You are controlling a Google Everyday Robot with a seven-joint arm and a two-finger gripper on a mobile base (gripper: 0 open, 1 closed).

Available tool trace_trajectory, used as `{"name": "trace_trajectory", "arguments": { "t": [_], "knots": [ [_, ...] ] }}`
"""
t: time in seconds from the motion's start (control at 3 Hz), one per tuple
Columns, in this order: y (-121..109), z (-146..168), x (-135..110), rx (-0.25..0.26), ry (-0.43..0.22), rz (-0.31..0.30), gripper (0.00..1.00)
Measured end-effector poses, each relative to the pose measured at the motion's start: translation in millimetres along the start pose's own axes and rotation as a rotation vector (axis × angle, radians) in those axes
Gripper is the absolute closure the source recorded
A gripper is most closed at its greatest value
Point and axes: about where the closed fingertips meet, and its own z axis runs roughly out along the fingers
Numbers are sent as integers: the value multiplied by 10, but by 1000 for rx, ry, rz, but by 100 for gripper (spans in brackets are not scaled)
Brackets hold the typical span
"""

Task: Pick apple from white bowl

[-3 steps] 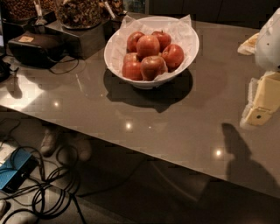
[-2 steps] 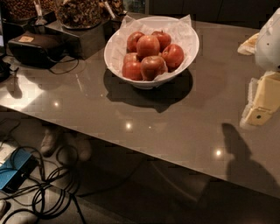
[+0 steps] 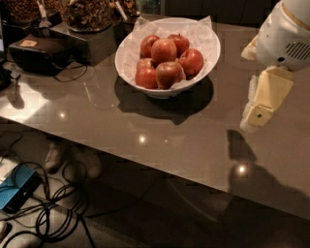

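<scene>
Gripper (image 3: 257, 114) at right edge of view, hanging well above the grey table (image 3: 121, 121), pointing down. It is fully open and has hold of nothing. White bowl (image 3: 213, 53) sits well apart, to its left and farther back on the table, paper-lined. Red apples (image 3: 164, 51) are piled in the bowl. Dark nut jars (image 3: 87, 12) sit behind-left of the bowl.

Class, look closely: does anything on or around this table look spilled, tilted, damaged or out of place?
Nothing stands out. The white bowl sits upright on the table, apples piled inside on the paper, none spilled. The gripper hangs at the right, apart from the bowl. Only the cables on the floor look tangled.
</scene>
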Motion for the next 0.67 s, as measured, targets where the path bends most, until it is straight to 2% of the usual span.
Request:
{"name": "trace_trajectory", "arguments": {
  "t": [0.33,0.67],
  "knots": [
    [-76,39,-275,-31,-18,3,0],
    [-131,37,-513,-34,-44,-24,0]
  ]
}}
